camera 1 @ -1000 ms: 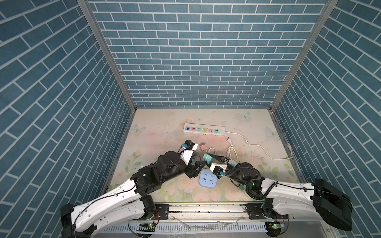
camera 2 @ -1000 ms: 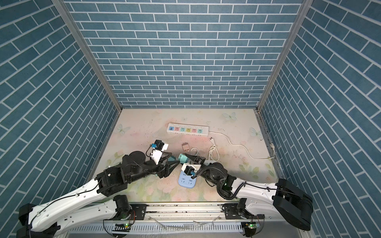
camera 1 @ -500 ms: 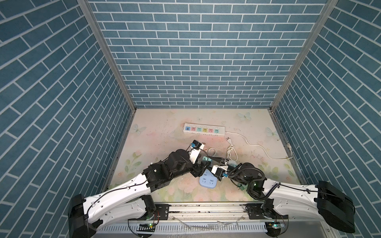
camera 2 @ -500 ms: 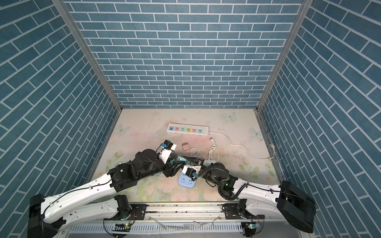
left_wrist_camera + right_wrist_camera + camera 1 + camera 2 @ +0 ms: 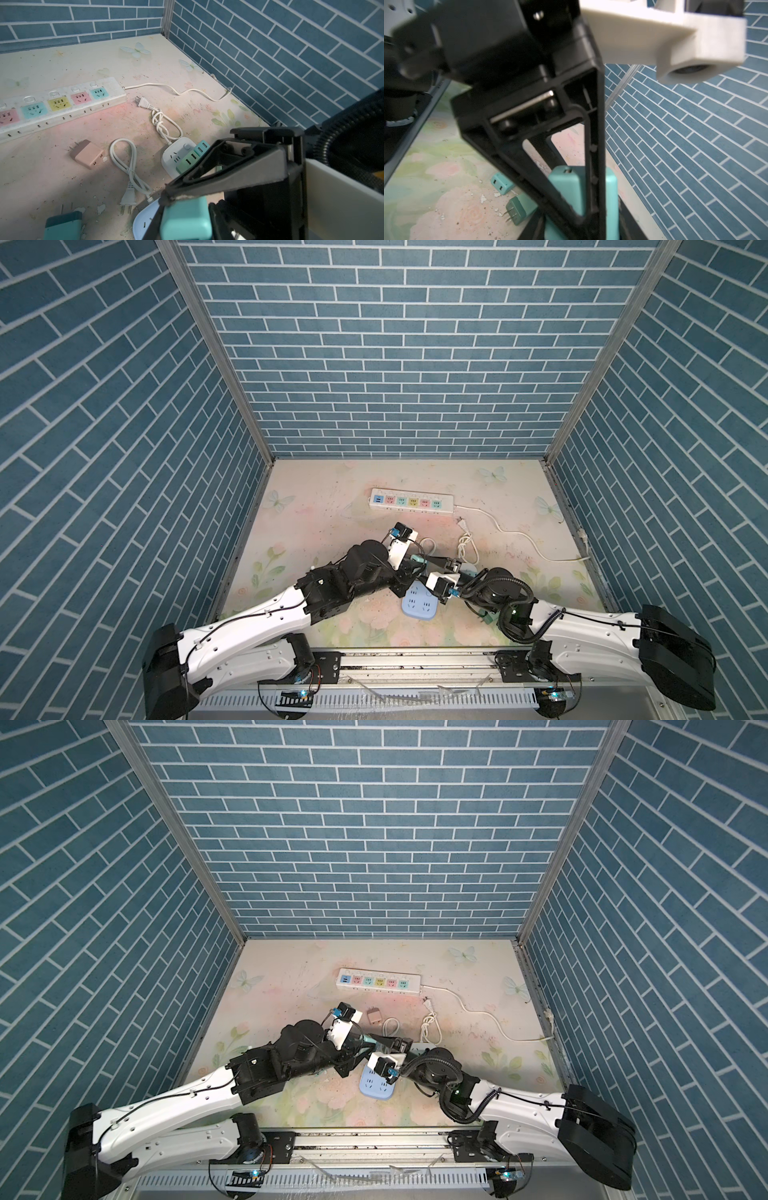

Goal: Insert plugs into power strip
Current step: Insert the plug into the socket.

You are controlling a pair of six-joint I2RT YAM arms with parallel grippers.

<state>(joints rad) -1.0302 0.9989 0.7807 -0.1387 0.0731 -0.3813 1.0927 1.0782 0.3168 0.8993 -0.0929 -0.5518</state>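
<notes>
Left claw [image 5: 185, 228] and right claw [image 5: 581, 230] both pinch one teal plug [image 5: 187, 216], jaws closed onto it. If neither releases, pulling away could skew or drop it.

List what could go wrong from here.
1. The left gripper and the right gripper both clamp the same teal plug. If either pulls before the other lets go, the plug may twist or drop.
2. They sit very close, so a sideways move may knock them together.
3. A dropped plug would land among the white cord and the blue socket block.
</notes>
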